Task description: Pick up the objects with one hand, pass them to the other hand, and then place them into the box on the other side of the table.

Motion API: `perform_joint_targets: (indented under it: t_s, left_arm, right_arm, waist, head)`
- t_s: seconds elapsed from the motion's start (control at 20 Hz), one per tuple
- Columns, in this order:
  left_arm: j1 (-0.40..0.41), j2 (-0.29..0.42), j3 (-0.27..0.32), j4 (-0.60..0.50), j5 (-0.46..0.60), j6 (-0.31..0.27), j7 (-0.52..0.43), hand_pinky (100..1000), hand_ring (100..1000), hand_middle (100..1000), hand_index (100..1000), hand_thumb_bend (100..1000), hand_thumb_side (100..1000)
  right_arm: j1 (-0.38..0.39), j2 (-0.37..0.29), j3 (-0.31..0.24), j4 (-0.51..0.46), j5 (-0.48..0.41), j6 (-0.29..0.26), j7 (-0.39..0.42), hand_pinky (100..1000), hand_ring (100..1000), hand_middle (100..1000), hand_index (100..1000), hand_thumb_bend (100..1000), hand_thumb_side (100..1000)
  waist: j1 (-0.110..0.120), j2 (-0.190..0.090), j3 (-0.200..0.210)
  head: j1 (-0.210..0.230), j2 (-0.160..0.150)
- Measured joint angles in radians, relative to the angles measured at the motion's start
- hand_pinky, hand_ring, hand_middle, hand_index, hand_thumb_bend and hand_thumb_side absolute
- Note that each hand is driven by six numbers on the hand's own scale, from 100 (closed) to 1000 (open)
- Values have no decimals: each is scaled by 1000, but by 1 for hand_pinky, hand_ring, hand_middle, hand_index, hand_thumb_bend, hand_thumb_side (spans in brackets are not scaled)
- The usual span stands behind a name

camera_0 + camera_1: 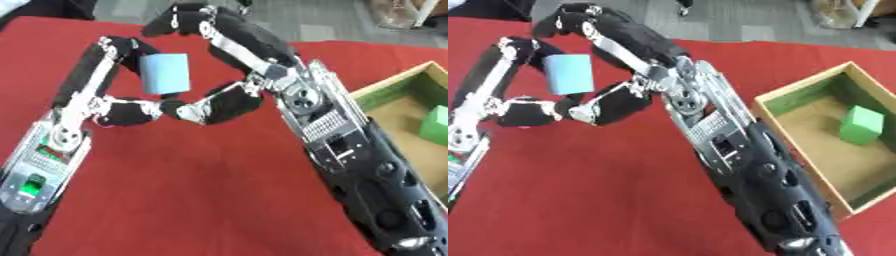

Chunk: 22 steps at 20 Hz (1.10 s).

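Note:
A light blue block hangs above the red table, between my two hands. My left hand comes up from the lower left; its long fingers bend onto the block's upper left corner and its thumb lies just under the block. From the right, my right hand arches its fingers over the block's top without visibly touching it, and its thumb reaches in below, tip to tip with the left thumb. The wooden box with green inner walls stands at the right edge and holds a green cube.
The red tablecloth covers the table, and its far edge runs along the top, with grey floor beyond. My right forearm crosses the table diagonally, close to the box's left rim.

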<state>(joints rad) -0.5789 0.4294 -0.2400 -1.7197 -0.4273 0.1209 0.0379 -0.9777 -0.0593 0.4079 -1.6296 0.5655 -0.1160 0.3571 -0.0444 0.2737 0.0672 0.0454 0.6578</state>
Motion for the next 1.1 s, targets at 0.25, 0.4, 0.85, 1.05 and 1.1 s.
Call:
perform_joint_targets:
  t_s: [0.25,0.4,0.85,1.05,1.1]
  left_arm:
    - [19,-36,11,87,22,-70,47,613,473,373,425,100,100]
    - [24,-43,23,144,69,-107,72,612,473,372,424,100,100]
    - [31,-58,28,195,64,-165,85,619,477,383,430,100,100]
    - [39,-83,33,170,21,-178,74,624,479,385,431,100,100]
    - [44,-90,35,162,8,-180,75,623,479,385,432,100,100]
  right_arm:
    - [-10,13,1,20,-8,18,41,825,835,771,834,488,186]
    - [-17,12,1,14,-26,28,65,823,833,768,834,492,189]
    - [-27,11,0,-9,-57,68,101,819,826,769,832,489,202]
    - [-26,12,0,6,-17,59,98,818,816,770,829,480,209]
    - [-26,13,0,12,-3,53,98,818,815,770,828,477,212]
  waist:
    - [-19,-1,-27]
    - [-20,-2,-41]
    - [-24,-5,-47]
    - [-30,-5,-47]
    - [-31,-5,-47]
  head:
    - [19,17]
    - [27,20]
    - [31,27]
    - [33,27]
    - [34,27]
